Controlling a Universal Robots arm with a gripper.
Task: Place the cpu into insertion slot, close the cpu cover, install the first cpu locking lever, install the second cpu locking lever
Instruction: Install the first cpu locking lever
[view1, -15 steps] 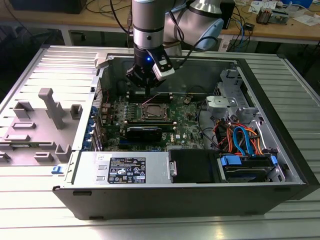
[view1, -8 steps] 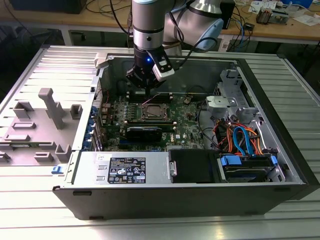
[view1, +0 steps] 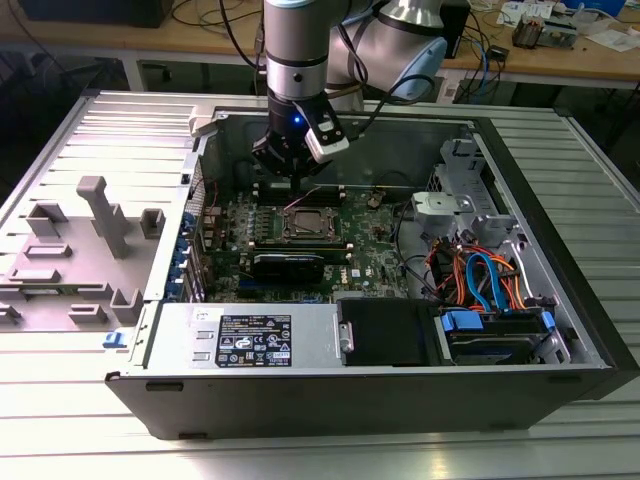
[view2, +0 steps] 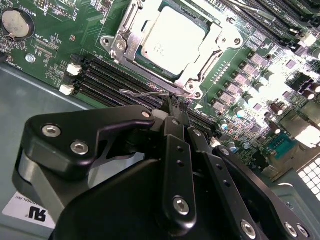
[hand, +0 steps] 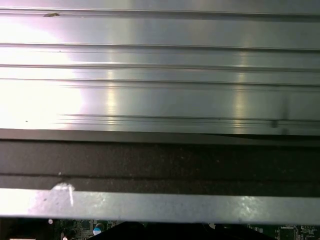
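Currently my end effector (view2: 172, 107) looks pinched nearly shut on the thin locking lever (view2: 145, 93) beside the cpu cover (view2: 165, 42), cpu (view2: 172, 37) seated under it in the insertion slot; wire could slip, scraping the memory slots (view2: 115, 82).

Exterior view looks down from above at an angle on the open computer case (view1: 400, 380), whole case in frame. Second wrist view sits close over the hand (view2: 172, 107), facing the motherboard (view2: 45, 45); both share the board. First wrist view faces the ribbed metal counter (hand: 160, 75), close.
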